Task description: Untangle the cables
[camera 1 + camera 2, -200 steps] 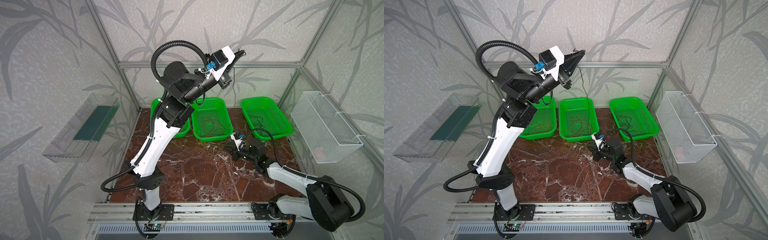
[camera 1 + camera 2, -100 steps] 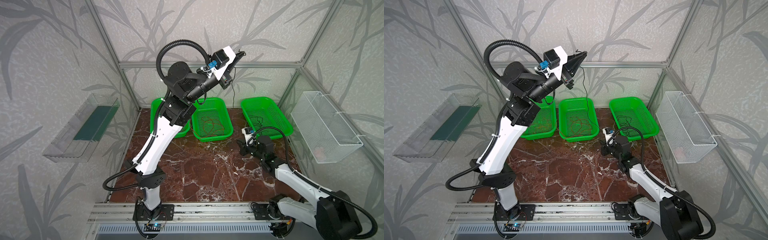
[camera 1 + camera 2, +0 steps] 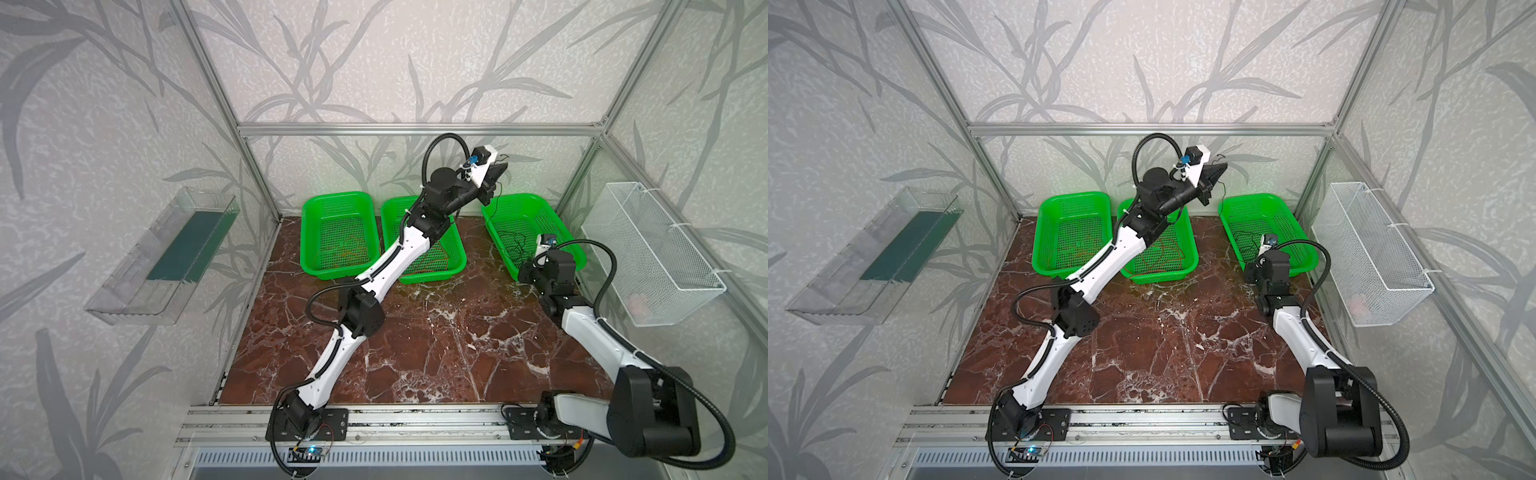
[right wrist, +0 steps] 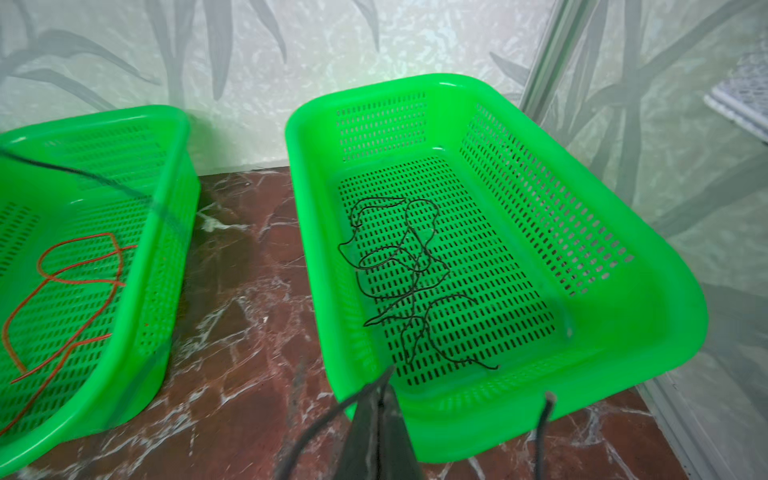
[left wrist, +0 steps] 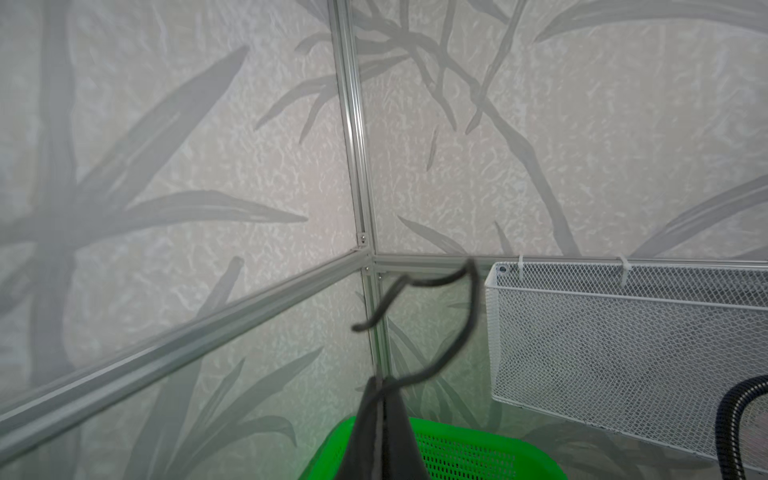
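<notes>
My left gripper (image 3: 500, 168) (image 5: 380, 380) is raised near the back wall, above the right green basket (image 3: 552, 220). It is shut on a thin black cable (image 5: 467, 324) that loops out past the tips and hangs down (image 3: 495, 205) toward that basket. My right gripper (image 3: 523, 271) (image 4: 384, 390) sits low at the basket's front left corner, shut on a black cable (image 4: 316, 428) trailing back over the table. Several black cables (image 4: 407, 282) lie tangled inside the right basket. Red cables (image 4: 79, 270) lie in the middle basket (image 3: 457, 266), orange ones (image 3: 349, 249) in the left basket (image 3: 309, 232).
A white wire basket (image 3: 652, 253) hangs on the right wall and a clear tray (image 3: 166, 257) on the left wall. The left arm stretches diagonally over the middle basket. Brown marble table (image 3: 436, 345) lies in front of the baskets.
The left arm has swung right and lower, from over the middle basket to over the right one. The right gripper has moved right and back to the right basket's front corner.
</notes>
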Robot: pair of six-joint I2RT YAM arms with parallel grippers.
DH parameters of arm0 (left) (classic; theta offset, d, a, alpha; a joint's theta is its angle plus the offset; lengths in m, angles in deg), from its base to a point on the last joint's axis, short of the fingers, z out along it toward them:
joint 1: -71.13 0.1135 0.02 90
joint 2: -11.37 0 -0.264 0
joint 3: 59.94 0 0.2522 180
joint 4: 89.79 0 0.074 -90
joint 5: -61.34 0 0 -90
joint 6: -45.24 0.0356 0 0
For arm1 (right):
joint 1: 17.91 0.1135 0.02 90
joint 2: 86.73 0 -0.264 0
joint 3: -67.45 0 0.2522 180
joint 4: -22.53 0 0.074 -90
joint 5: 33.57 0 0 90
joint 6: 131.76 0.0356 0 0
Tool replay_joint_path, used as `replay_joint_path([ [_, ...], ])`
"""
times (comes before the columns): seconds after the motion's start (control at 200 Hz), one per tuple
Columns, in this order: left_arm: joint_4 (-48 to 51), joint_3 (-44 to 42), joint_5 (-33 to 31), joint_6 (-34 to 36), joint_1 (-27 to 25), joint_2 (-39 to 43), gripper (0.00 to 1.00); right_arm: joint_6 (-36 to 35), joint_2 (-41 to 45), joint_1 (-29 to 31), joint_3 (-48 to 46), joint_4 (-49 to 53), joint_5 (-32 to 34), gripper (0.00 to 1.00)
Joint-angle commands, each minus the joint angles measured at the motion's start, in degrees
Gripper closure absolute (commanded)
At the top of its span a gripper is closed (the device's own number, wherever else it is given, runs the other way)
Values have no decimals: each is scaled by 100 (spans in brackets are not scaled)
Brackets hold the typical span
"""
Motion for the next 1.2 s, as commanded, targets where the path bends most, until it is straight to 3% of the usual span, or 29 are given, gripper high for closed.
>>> replay_joint_path([
  [0.0, -807, 433, -200, -611, -128, -245, 100, -46, -499, -100, 332, -555, 449, 100],
  [0.125, -1285, -50, -283, -712, -179, -364, 100, -136, -1270, -163, 733, -825, 837, 100],
  [0.17, -1394, -81, -302, -752, -198, -444, 100, -210, -1528, -175, 908, -847, 872, 88],
  [0.22, -1460, -33, -313, -760, -219, -558, 100, -265, -1774, -181, 1077, -869, 1040, 84],
  [0.31, -1482, -1, -310, -708, -266, -707, 100, -368, -2052, -210, 1382, -687, 1023, 46],
  [0.45, -1478, -51, -342, -696, -341, -912, 100, -421, -2121, -216, 1768, 141, 1058, 20],
  [0.525, -1504, -49, -360, -723, -363, -986, 100, -428, -2153, -251, 1990, 610, 1116, 0],
  [0.65, -1513, -50, -413, -733, -397, -1068, 100, -140, -2084, -339, 2323, 1421, 832, 1],
  [0.705, -1538, -42, -438, -753, -398, -1093, 100, -44, -1868, -336, 2130, 1273, 569, 1],
  [0.835, -1505, -25, -478, -753, -406, -1105, 100, -174, -1285, -350, 912, -672, -206, 1],
  [0.96, -1496, -11, -462, -746, -406, -1094, 100, -457, -1067, -358, 50, -2262, -1387, 3],
  [1.025, -1506, -14, -455, -755, -414, -1093, 100, -449, -1099, -360, -176, -2831, -1905, 4],
  [1.194, -1537, -83, -327, -843, -450, -1034, 100, -59, -1532, -359, -163, -4193, -2524, 6],
])
